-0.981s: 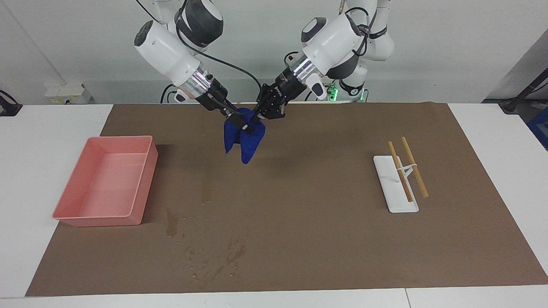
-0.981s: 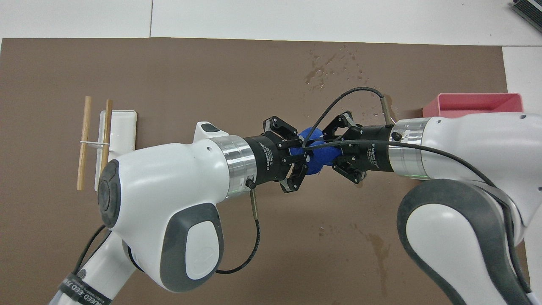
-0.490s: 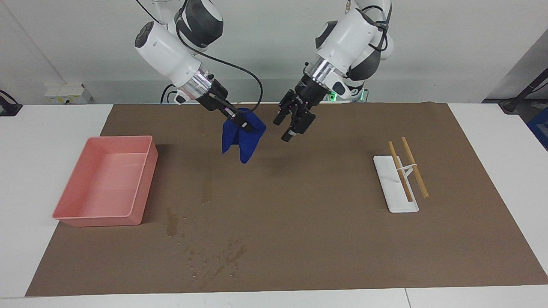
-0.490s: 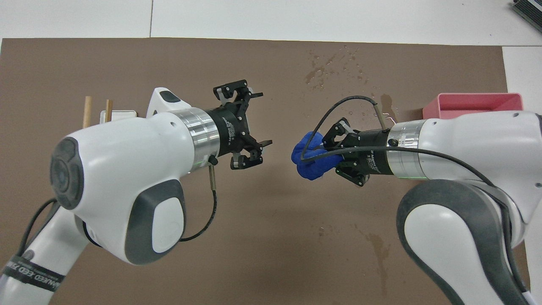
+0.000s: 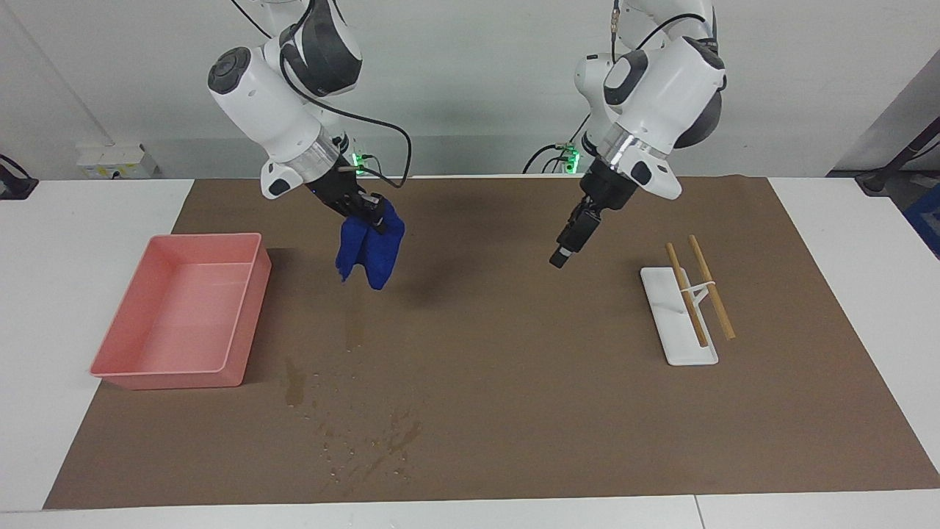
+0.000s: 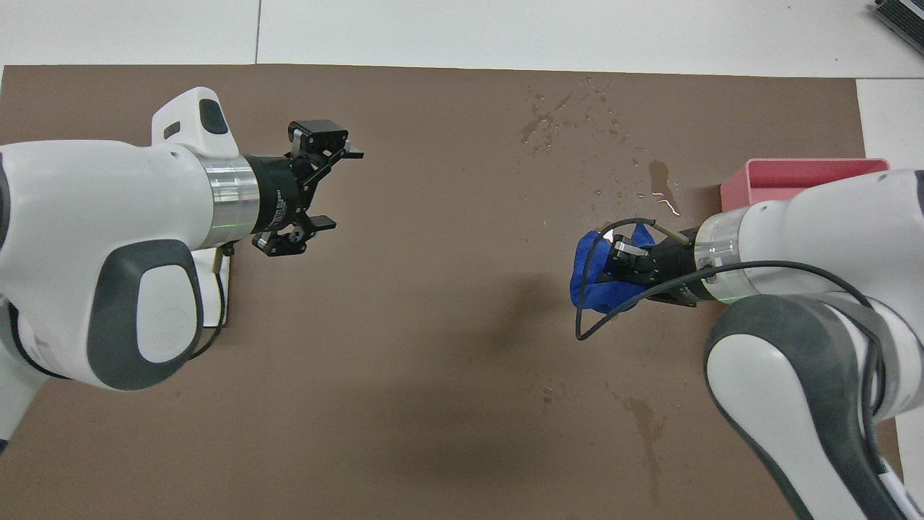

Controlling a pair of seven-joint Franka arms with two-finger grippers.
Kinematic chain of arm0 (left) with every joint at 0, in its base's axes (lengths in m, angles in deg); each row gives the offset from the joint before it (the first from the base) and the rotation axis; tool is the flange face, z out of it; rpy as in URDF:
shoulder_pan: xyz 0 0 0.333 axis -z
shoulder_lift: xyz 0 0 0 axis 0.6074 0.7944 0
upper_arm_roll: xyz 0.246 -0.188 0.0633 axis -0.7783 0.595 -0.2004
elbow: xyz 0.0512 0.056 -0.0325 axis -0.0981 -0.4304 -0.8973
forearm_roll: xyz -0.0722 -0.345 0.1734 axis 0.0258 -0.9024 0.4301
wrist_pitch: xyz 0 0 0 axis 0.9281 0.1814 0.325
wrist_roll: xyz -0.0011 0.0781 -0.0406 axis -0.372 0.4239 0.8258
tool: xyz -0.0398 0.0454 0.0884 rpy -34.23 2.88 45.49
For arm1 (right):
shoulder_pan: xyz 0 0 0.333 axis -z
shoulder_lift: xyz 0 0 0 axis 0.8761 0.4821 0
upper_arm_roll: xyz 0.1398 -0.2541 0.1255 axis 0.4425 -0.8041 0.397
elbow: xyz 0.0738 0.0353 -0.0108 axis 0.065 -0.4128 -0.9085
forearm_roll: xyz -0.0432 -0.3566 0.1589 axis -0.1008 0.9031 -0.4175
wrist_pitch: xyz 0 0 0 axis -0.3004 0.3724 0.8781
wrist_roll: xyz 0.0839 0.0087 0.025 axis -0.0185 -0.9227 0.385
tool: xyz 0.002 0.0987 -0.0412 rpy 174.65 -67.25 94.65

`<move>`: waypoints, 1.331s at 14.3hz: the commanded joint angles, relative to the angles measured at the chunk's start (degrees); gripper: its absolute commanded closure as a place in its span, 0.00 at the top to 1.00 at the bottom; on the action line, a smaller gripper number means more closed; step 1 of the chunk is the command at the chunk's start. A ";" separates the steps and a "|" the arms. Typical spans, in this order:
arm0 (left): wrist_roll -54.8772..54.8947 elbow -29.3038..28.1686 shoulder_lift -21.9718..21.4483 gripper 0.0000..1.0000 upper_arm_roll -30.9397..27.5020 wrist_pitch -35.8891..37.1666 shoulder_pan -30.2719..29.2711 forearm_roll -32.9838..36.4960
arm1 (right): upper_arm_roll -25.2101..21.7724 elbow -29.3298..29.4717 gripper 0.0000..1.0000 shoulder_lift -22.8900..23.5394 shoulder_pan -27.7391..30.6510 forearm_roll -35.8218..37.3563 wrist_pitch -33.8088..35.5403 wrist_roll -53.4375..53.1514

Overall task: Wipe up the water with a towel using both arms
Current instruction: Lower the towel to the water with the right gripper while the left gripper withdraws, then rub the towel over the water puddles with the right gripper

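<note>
The towel (image 5: 370, 252) is now held by the right gripper (image 5: 369, 213) alone, hanging bunched in the air over bare mat near the pink tray (image 5: 117, 367); a second ago it was pinched between both grippers over the mat's middle. The hand-over is judged complete, with wiping not yet begun. The left gripper (image 5: 564, 251) has let go and drawn back toward the left arm's end of the table, its fingers (image 6: 310, 132) spread apart and empty, over mat beside the white holder (image 5: 679, 342) with its two wooden sticks (image 5: 699, 288). The right gripper's fingers are clamped together on the towel's top fold. In the overhead view the main water (image 6: 548, 124) is seen at roughly 11 o'clock from the towel, farther from the robots; a streak (image 6: 660, 180) lies at about 1 o'clock by the tray, and a fainter trail (image 6: 644, 426) at about 5 o'clock. The tray wall is judged the only obstacle near the wipe path; the holder stands well apart.
</note>
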 commanded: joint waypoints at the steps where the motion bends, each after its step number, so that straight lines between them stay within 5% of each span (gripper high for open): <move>1: 15.27 3.56 -0.61 1.00 0.41 11.51 -2.68 10.81 | 0.47 -3.25 0.00 5.58 2.86 2.16 -3.47 8.07; 7: 49.93 6.19 -1.92 1.00 -1.34 25.23 -6.90 18.58 | 0.56 -13.18 0.00 11.06 0.14 2.16 -19.19 10.96; 10: 60.92 10.23 -3.15 1.00 -13.09 32.53 -0.52 18.50 | 0.48 -12.66 0.00 12.99 1.63 2.33 -22.71 15.36; 16: 60.68 8.49 -4.38 1.00 -9.00 31.58 -5.14 18.41 | 0.47 -6.52 0.00 21.41 3.48 3.04 -28.95 21.35; 19: 60.94 12.34 -3.86 1.00 -8.82 35.69 -5.68 17.88 | 0.47 -1.60 0.00 26.60 3.22 3.12 -31.42 21.35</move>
